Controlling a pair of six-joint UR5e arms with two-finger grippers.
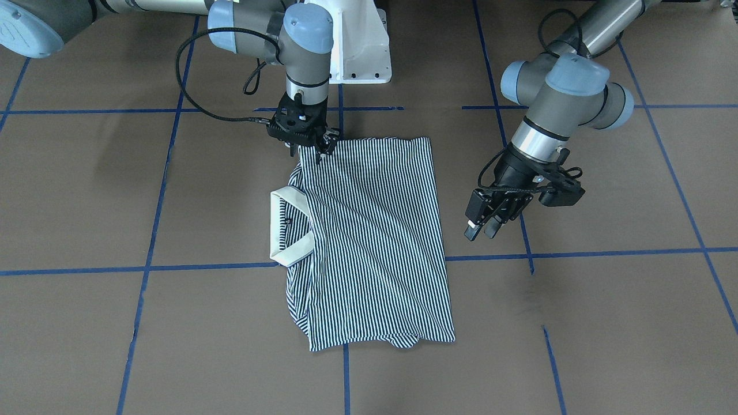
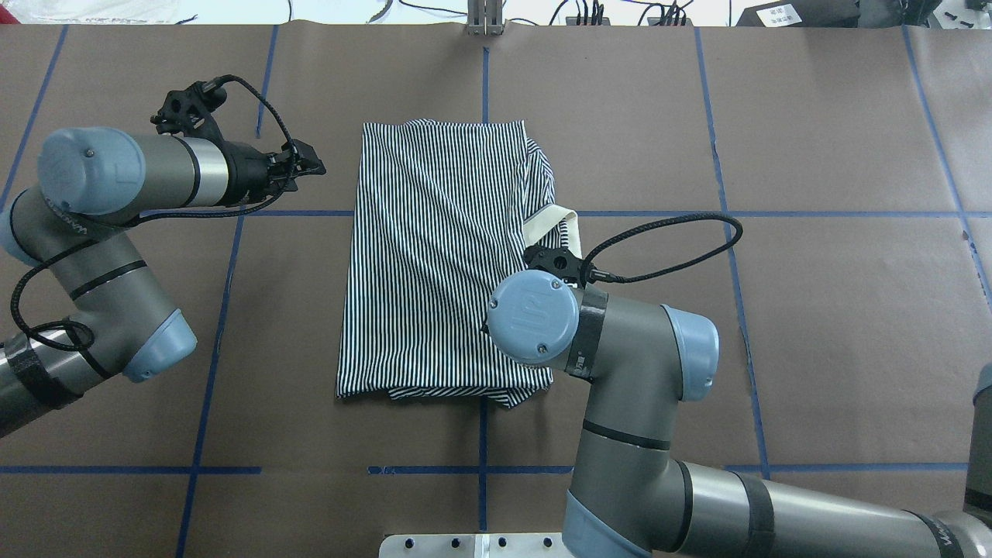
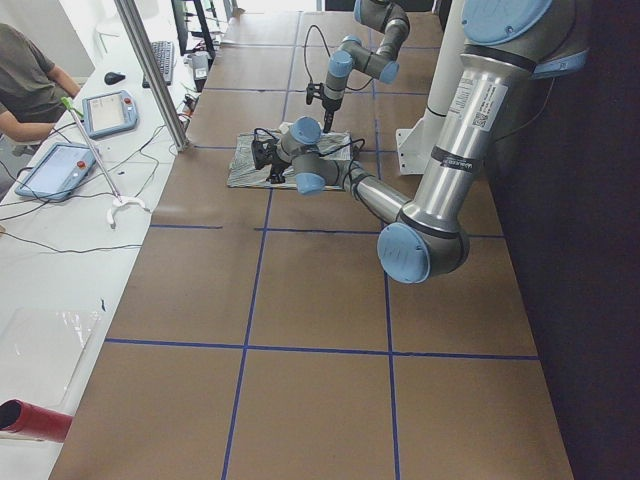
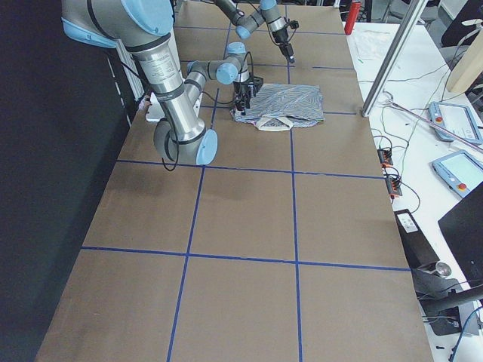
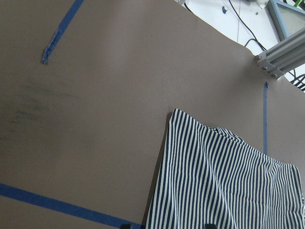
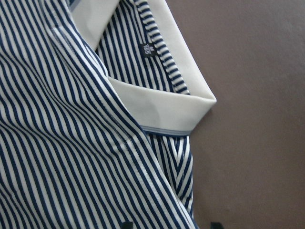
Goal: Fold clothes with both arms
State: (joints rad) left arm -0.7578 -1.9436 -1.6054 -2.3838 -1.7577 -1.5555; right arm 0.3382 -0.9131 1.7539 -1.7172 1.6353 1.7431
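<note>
The striped polo shirt (image 1: 375, 230) (image 2: 434, 263) lies flat on the brown table, folded into a long rectangle. Its cream collar (image 1: 288, 230) (image 6: 162, 107) sticks out on my right side. My right gripper (image 1: 313, 151) points straight down at the shirt's corner nearest the robot base, beside the collar. It is open, with its fingertips apart at the fabric. In the overhead view the wrist hides it. My left gripper (image 1: 481, 230) (image 2: 314, 167) hangs open and empty in the air, off the shirt's other long edge (image 5: 162, 181).
Blue tape lines (image 1: 150, 268) divide the brown paper table. The white pedestal base (image 1: 360, 46) stands just behind the shirt. A person (image 3: 25, 80) sits at a white side table with tablets (image 3: 108, 112) beyond the table's far edge.
</note>
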